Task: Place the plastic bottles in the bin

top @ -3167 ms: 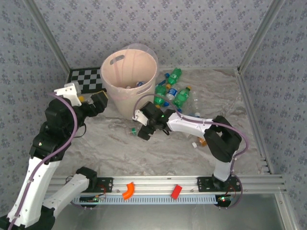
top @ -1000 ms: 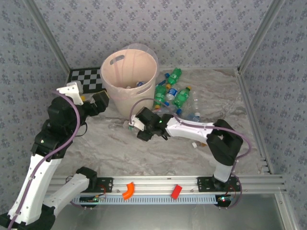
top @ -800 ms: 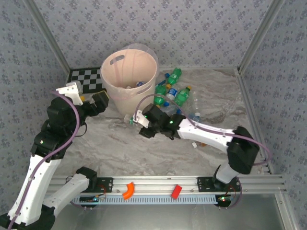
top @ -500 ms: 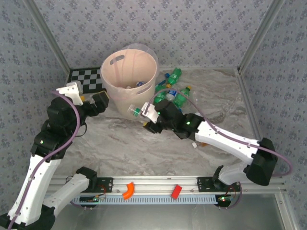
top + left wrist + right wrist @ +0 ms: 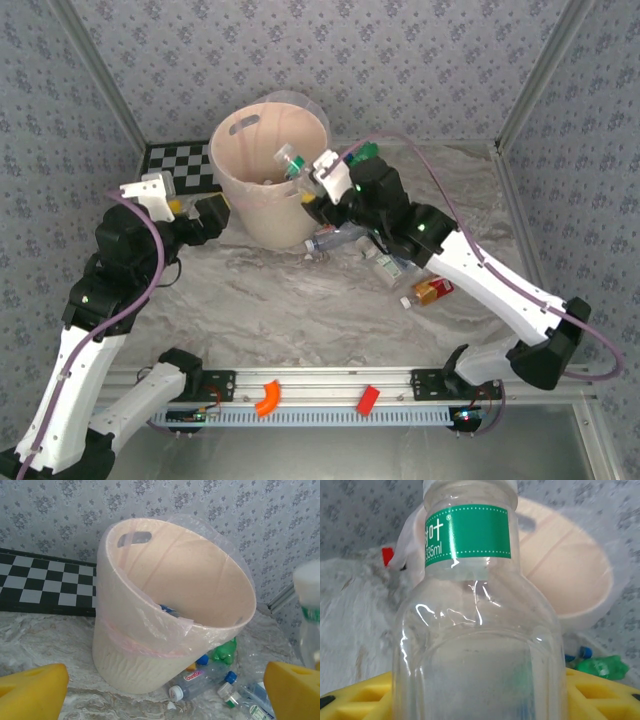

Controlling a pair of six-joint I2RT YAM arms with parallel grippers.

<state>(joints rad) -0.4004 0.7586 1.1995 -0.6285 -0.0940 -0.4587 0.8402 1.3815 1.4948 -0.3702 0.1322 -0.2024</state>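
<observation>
The bin (image 5: 228,160) is a large pale pink bucket with a clear liner, standing at the back of the table. My right gripper (image 5: 312,188) hangs at its right rim, shut on a clear plastic bottle (image 5: 290,160) with a green label, whose neck points over the opening. That bottle (image 5: 470,605) sits between the yellow fingers (image 5: 600,695), with the bin (image 5: 570,570) behind it. Other bottles lie right of the bin: clear (image 5: 335,238), green (image 5: 365,150), amber (image 5: 432,290). My left gripper (image 5: 205,215) is open left of the bin (image 5: 130,650), holding nothing.
A checkerboard mat (image 5: 180,165) lies behind the left gripper. A red block (image 5: 367,400) and an orange block (image 5: 266,397) rest on the front rail. Patterned walls close in the back and sides. A clear bottle (image 5: 200,677) lies against the bin's base.
My right arm has lifted the clear bottle from the table by the bin's base up to the bin's right rim. The left arm has stayed put.
</observation>
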